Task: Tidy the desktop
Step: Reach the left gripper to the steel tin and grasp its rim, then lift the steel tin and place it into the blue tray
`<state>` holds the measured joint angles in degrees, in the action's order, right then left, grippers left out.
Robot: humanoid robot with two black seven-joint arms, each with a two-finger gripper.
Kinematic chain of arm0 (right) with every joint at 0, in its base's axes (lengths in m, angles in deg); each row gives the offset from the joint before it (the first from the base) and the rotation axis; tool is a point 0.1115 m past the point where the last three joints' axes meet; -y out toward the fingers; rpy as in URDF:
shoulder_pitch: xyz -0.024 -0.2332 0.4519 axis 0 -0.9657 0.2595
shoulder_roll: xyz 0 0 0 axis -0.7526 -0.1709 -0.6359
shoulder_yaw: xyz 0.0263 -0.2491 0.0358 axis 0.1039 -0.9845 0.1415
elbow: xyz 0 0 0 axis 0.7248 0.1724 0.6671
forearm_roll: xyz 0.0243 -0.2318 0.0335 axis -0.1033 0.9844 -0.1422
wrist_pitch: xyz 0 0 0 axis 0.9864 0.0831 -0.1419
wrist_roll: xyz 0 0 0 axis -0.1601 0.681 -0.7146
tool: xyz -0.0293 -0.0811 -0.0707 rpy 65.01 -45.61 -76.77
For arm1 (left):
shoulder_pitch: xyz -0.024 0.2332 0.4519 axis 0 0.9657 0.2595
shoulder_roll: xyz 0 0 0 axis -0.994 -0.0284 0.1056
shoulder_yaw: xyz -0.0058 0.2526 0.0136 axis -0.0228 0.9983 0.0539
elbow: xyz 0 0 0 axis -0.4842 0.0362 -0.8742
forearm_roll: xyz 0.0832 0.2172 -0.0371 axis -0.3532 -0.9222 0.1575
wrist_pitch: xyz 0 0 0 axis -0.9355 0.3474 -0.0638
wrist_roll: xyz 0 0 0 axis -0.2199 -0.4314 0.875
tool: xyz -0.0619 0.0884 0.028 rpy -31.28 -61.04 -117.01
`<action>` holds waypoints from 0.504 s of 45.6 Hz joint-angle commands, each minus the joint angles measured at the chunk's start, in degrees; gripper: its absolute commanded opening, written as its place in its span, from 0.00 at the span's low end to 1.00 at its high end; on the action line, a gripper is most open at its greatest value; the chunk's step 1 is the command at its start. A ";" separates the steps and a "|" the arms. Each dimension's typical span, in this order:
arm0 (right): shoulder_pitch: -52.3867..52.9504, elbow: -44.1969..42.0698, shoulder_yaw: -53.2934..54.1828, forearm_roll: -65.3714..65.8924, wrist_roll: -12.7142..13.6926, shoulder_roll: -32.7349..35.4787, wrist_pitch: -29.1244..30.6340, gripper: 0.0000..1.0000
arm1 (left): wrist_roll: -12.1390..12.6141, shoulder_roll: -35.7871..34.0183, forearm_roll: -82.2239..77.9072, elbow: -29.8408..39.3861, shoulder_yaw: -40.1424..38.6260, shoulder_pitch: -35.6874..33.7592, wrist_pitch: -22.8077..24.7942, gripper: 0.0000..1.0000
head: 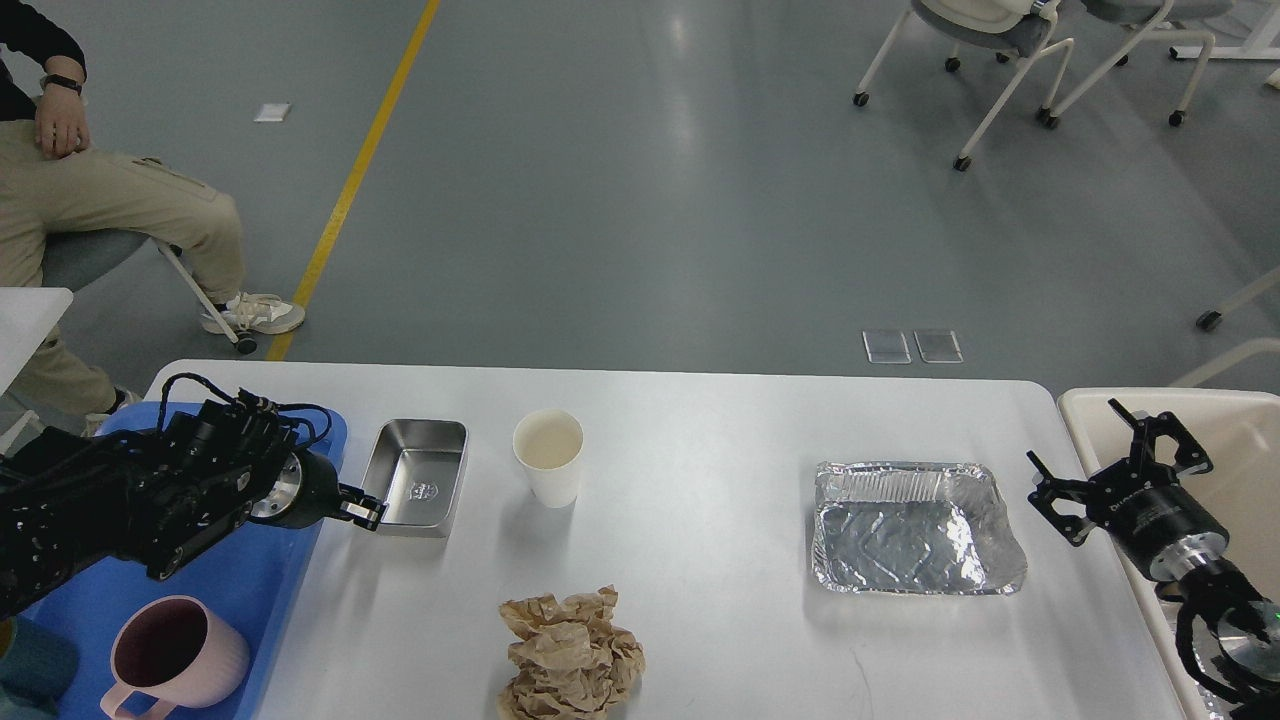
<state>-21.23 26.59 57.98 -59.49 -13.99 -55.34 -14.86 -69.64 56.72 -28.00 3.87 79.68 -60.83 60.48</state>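
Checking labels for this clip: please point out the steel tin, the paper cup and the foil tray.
steel tin [420, 478], head view, on its inner floor.
paper cup [553, 485], head view, on its outer wall.
foil tray [915, 470], head view, on its far rim.
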 commanded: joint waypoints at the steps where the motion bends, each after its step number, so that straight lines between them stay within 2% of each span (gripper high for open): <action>1: 0.00 0.00 0.00 0.00 0.00 -0.09 0.00 1.00 | -0.48 -0.18 0.00 0.01 -0.02 0.06 -0.07 0.21; 14: 0.09 0.00 0.00 0.00 0.00 -0.09 -0.09 1.00 | -3.91 -0.45 0.00 0.10 -0.02 -0.20 -0.51 0.03; 23: 0.18 -0.09 0.00 0.00 0.00 0.00 -0.09 1.00 | -5.32 -2.47 0.00 0.71 -0.20 -0.73 -0.59 0.00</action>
<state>-21.14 26.57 57.95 -59.49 -13.99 -55.41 -14.87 -74.33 55.79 -27.99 4.14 79.65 -61.30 59.91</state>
